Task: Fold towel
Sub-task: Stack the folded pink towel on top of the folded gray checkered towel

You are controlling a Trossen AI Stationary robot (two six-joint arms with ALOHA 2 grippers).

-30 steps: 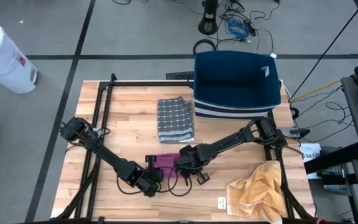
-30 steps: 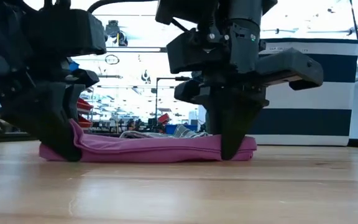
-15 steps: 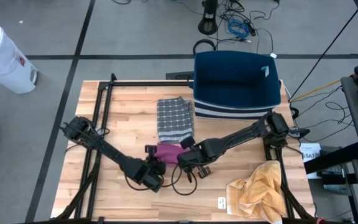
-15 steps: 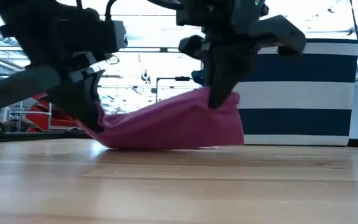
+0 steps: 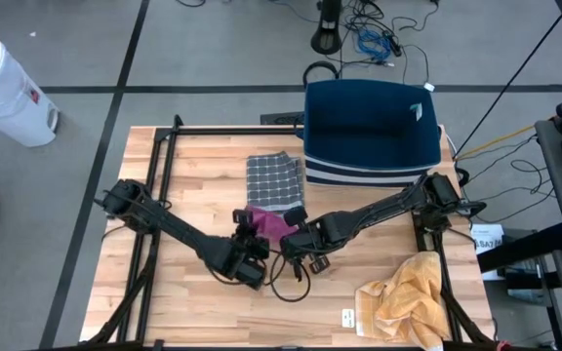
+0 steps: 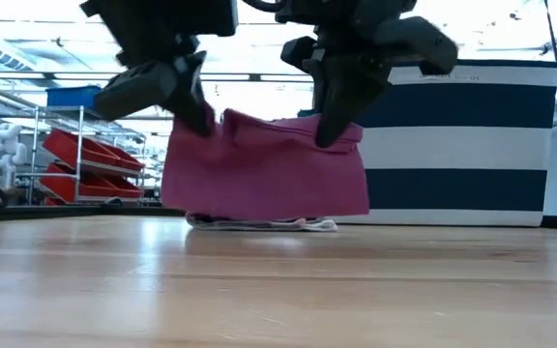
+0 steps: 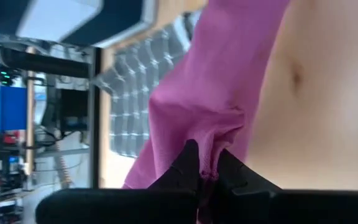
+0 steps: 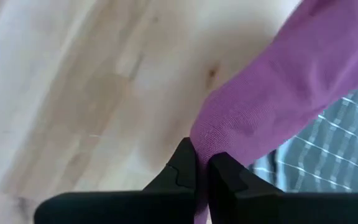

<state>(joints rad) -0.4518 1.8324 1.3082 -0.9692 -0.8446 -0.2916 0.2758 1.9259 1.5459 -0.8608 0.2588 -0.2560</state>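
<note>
Both arms mid-table, each pinching one top corner of the pink towel (image 6: 264, 169); towel hangs between them as a sheet, lifted clear of the table (image 5: 193, 185) in the low view, bottom hem above the wood.
Left gripper (image 6: 201, 118) pressed together on the towel's corner nearer the left edge; left wrist view shows fabric bunched between the two fingertips (image 7: 188, 163).
Right gripper (image 6: 332, 130) pressed together on the other corner; right wrist view shows a fold of pink cloth squeezed between its fingers (image 8: 184, 163).
From above, towel (image 5: 266, 222) sits near the table's centre, just toward the front edge from the grey checked cloth (image 5: 275, 187); the two overlap in that view, cannot tell if touching.
Grey checked cloth lies folded flat on the wood, toward the back edge, just beside the bin.
Navy-and-white striped bin (image 5: 371, 132) at the back right corner, overhanging the back edge; interior reads dark blue, cannot make out any contents.
Yellow towel (image 5: 406, 297) crumpled in a heap at the front right corner, well apart from the grippers.
White cylindrical bin (image 5: 3, 90) on the floor off the back left corner; contents not visible.
</note>
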